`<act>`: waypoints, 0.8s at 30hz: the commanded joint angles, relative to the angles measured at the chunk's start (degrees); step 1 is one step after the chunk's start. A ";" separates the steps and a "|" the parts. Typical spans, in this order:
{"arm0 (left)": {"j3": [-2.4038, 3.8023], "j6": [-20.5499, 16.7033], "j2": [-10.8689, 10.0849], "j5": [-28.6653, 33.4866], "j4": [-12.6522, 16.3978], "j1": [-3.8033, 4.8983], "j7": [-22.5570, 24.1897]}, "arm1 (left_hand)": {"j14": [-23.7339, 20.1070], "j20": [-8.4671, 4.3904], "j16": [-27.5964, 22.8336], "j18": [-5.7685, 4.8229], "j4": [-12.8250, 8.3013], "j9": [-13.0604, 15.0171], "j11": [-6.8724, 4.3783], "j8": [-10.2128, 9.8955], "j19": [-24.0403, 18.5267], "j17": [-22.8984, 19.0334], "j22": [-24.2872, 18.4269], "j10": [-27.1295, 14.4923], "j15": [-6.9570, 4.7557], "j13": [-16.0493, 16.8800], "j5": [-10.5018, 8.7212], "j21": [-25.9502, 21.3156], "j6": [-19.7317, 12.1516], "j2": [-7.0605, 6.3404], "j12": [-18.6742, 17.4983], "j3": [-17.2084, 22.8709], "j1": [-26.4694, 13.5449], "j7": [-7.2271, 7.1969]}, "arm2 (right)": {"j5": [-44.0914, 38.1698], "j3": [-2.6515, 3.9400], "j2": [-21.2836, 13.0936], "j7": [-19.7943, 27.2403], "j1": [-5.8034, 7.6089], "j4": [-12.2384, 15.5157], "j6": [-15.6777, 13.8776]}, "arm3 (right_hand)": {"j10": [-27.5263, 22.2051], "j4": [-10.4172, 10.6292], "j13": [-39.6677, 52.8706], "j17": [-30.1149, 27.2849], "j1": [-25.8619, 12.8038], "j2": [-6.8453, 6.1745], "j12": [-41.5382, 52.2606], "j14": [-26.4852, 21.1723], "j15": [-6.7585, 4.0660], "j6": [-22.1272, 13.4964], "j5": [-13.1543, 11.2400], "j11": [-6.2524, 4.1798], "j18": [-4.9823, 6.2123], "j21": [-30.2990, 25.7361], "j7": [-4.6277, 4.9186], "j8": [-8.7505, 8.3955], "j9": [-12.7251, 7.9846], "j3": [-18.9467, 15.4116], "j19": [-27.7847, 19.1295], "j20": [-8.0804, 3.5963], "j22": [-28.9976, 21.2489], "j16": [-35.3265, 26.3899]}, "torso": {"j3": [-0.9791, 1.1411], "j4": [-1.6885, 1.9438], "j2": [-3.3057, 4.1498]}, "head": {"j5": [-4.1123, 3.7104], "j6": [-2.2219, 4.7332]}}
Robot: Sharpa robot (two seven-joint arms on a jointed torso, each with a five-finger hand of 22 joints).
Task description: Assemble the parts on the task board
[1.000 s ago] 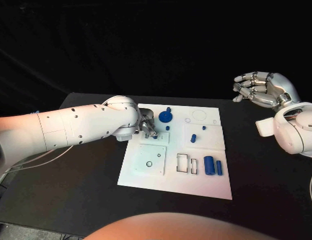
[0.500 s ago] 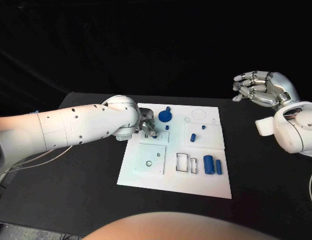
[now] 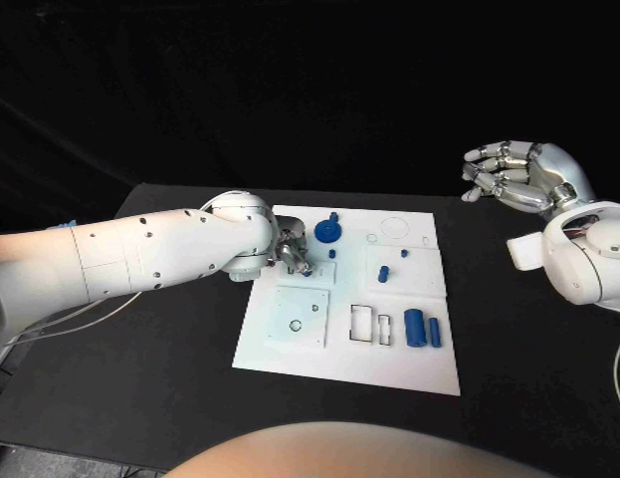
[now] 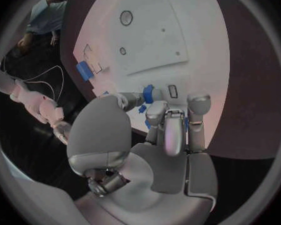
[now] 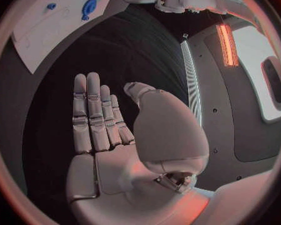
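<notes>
The left hand (image 3: 290, 259) pinches a small blue part (image 4: 148, 93) over the task board (image 3: 310, 354) (its axis unclear); the right hand (image 3: 522, 177) hovers empty, fingers loosely curled.

The board (image 3: 410, 370) looks like smooth matt white plastic, the parts (image 3: 416, 328) glossy blue plastic. The counter (image 3: 137, 378) is matt black. The right hand (image 3: 517, 177) shines like polished metal.
</notes>
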 commanded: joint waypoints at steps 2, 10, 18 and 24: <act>0.14 -3.25 -0.66 1.45 0.86 -0.05 1.36 | 4.28 0.00 0.35 -1.13 -12.98 0.10 0.04 0.32 0.45 8.49 0.06 0.53 -0.36 0.14 0.31 0.36 0.17 -0.38 0.40 12.91 0.26 -0.30 | -0.61 0.02 -0.05 0.53 -0.02 0.04 0.13 | -0.22 0.13 -0.05 0.08 -0.48 0.02 -0.01 0.25 0.01 -0.19 0.34 0.29 0.55 -0.39 2.95 0.39 -0.07 0.20 0.08 0.23 -0.09 -0.26 | 0.00 0.04 0.02 | -0.07 0.05; 0.34 -7.36 -1.86 2.09 2.14 -0.14 2.37 | 4.29 -0.05 0.37 -1.14 -13.07 0.10 -0.03 0.33 0.54 8.55 0.22 0.70 -0.42 0.33 0.44 0.46 0.36 -0.37 0.50 13.07 0.27 -0.37 | -0.60 0.02 -0.14 0.58 -0.02 0.09 0.02 | -0.21 0.14 -0.14 0.11 -0.51 0.06 0.01 0.27 0.00 -0.16 0.50 0.29 0.55 -0.41 2.94 0.41 -0.10 0.24 0.10 0.23 -0.14 -0.33 | 0.00 0.06 -0.02 | -0.03 0.02; 0.37 -8.08 -2.06 1.62 2.48 -0.54 2.62 | 4.29 -0.10 0.36 -1.15 -13.16 0.08 -0.09 0.34 0.62 8.54 0.34 1.00 -0.48 0.82 0.55 0.54 0.54 -0.41 0.75 13.21 0.24 -0.44 | -0.59 0.02 -0.15 0.62 -0.02 0.06 -0.03 | -0.21 0.14 -0.14 0.11 -0.51 0.06 0.01 0.27 0.00 -0.16 0.50 0.29 0.55 -0.41 2.94 0.41 -0.10 0.24 0.10 0.23 -0.14 -0.33 | 0.01 0.07 0.04 | -0.02 -0.16; 0.37 -7.54 -2.00 0.47 2.37 -1.07 2.37 | 4.29 -0.18 0.37 -1.18 -13.27 0.06 -0.17 0.32 0.75 8.55 0.53 1.15 -0.56 0.86 0.86 0.66 0.75 -0.54 0.76 13.38 0.15 -0.51 | -0.58 0.02 -0.15 0.62 -0.03 -0.02 -0.03 | -0.21 0.14 -0.14 0.11 -0.51 0.06 0.01 0.27 0.00 -0.16 0.50 0.29 0.55 -0.41 2.94 0.41 -0.10 0.24 0.10 0.23 -0.14 -0.33 | 0.04 0.11 0.02 | 0.00 -0.40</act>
